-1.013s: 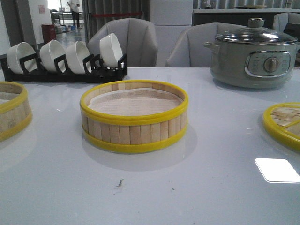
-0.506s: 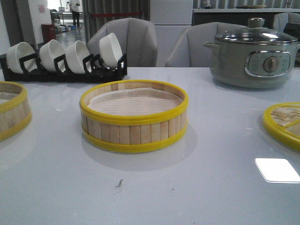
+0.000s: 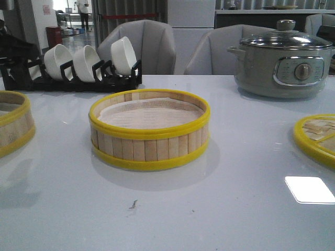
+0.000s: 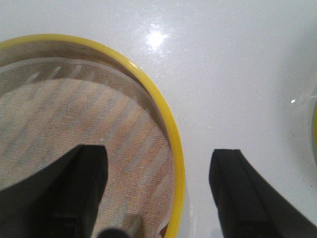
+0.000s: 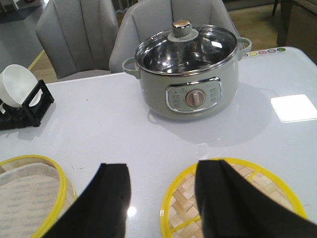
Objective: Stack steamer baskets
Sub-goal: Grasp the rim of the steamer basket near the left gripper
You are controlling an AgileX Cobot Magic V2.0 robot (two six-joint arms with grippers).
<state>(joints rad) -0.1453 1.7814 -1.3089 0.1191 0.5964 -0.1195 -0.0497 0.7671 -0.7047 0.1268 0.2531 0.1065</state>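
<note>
- Spreading white, the counter [image 3: 235, 209] carries everything.
- One steamer basket [image 3: 149, 129] sits central; the other [image 3: 13, 123] lies at the left edge.
- Left end effector [image 4: 158, 193], wide, straddles that basket's rim, probably to pinch the wall.
- Right end effector [image 5: 161, 198] hangs wide, empty.

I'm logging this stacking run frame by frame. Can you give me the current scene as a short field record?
centre basket: on table mid, alone, nothing stacked on it
left basket: at table's left edge, left gripper open, straddling its rim
lid: on table right, right gripper open above it
pot: back right
bowl rack: back left
stacked: no
</note>
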